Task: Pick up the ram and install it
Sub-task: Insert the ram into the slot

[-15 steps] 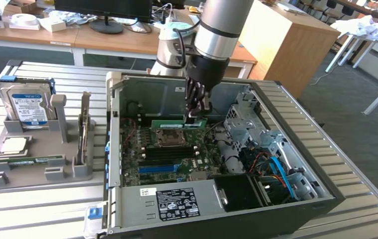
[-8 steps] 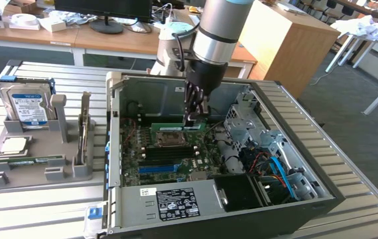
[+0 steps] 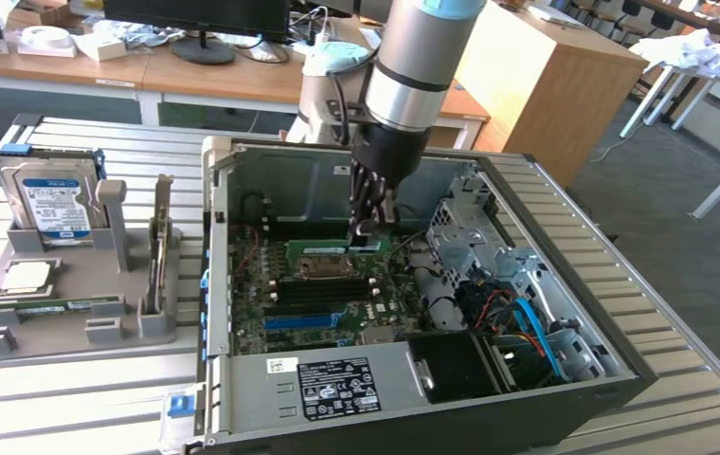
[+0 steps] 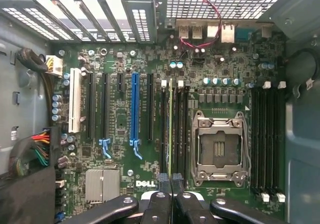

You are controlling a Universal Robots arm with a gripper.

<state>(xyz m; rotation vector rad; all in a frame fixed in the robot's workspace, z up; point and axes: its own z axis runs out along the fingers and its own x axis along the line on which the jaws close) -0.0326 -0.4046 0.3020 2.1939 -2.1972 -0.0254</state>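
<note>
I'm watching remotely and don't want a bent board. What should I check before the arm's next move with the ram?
1. The pincer is shut: ok.
2. The ram runs in line with a memory slot beside the processor socket: ok.
3. The ram is pressed fully home, with its end clips latched: cannot tell.
4. The pincer is gripping the ram rather than just touching it: cannot tell.
5. The computer case is open, with the arm reaching in from above: ok.
</note>
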